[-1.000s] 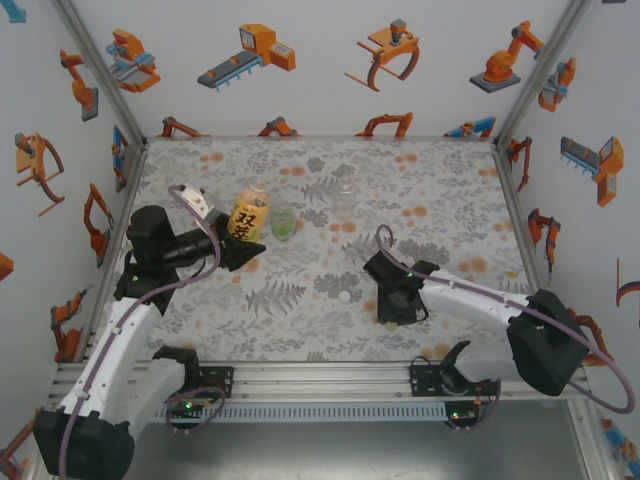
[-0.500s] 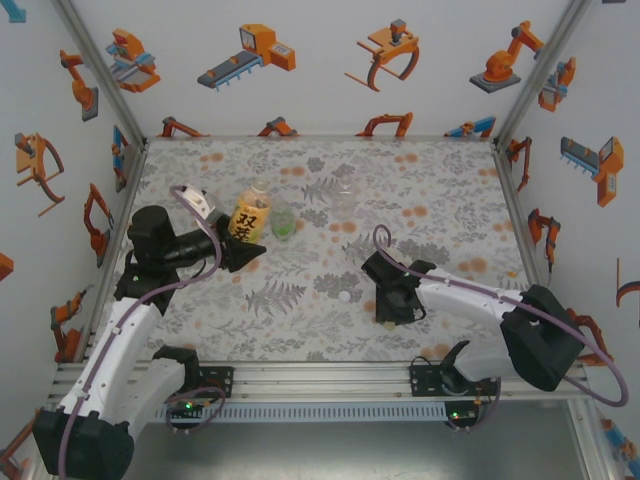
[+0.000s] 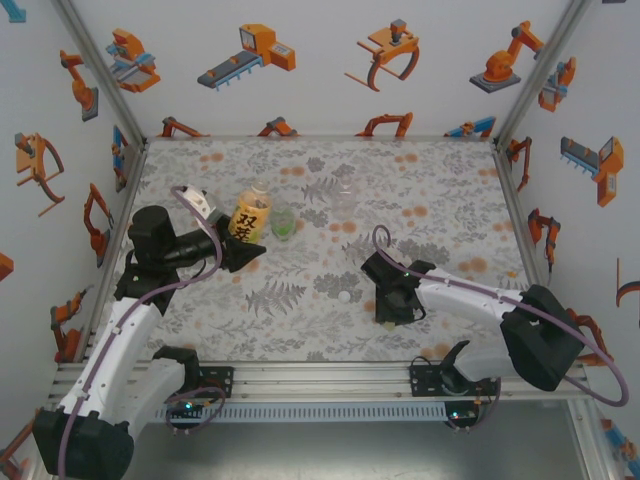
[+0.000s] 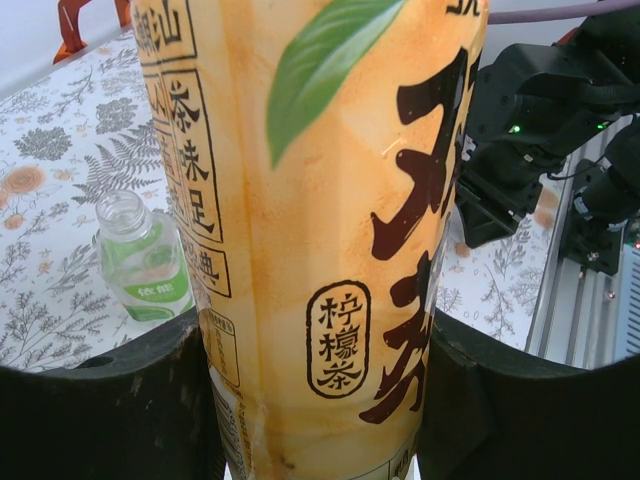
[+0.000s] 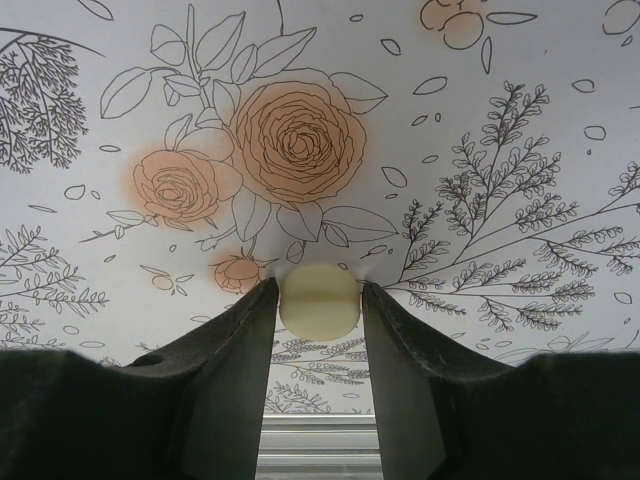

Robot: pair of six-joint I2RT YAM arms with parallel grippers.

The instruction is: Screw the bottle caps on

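Note:
My left gripper (image 3: 243, 243) is shut on the yellow-orange labelled bottle (image 3: 250, 214), holding it upright at the left of the table. In the left wrist view the bottle (image 4: 330, 230) stands between the two black fingers of that gripper (image 4: 320, 400). A green-tinted bottle (image 3: 283, 222) (image 4: 145, 262) stands open-necked just to its right. A colourless bottle (image 3: 345, 196) shows faintly further right. My right gripper (image 5: 318, 291) (image 3: 388, 318) is part open around a pale yellow cap (image 5: 319, 305), low over the flowered table near the front. A white cap (image 3: 345, 296) lies on the table just left of the right gripper.
The flowered tablecloth (image 3: 440, 190) runs to white walls at the back and sides. An aluminium rail (image 3: 320, 378) with both arm bases lines the near edge. In the left wrist view, the right arm (image 4: 530, 110) is behind the held bottle.
The right arm has edged slightly left and away from the near edge with the cap still between its jaws. The left arm and its bottle have stayed put.

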